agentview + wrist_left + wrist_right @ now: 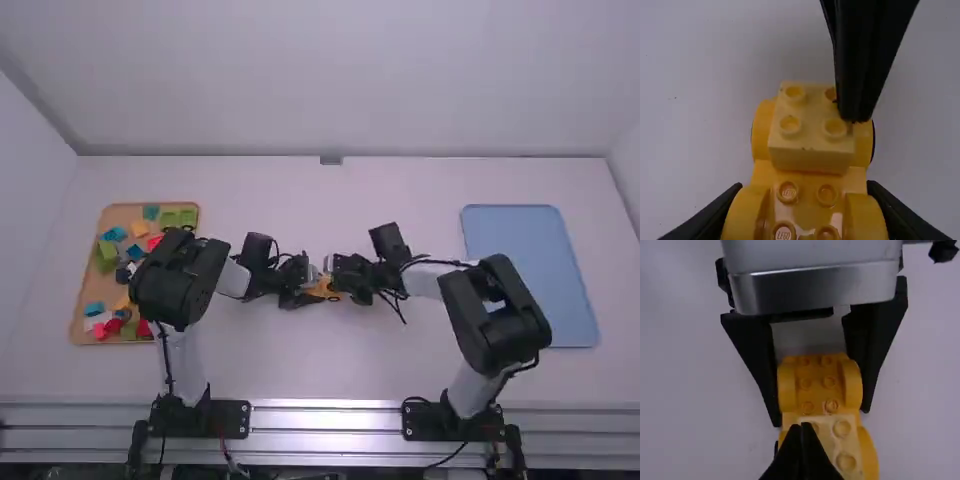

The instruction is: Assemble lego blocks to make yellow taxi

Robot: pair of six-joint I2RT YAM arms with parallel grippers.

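Note:
My left gripper [298,293] and my right gripper [345,283] meet at the middle of the table over the taxi's yellow car base [322,287]. In the left wrist view, the left gripper [802,210] is shut on one end of the car base [807,200], a finger on each side. A pale yellow block [810,135] sits on the other end, its studs up. Fingertips together, the right gripper [801,430] is at one side of the pale yellow block [840,442], touching or just above its top; which, I cannot tell.
At the far left a wooden tray [78,320] holds several loose coloured blocks. A blue tray [530,275] lies at the right of the table.

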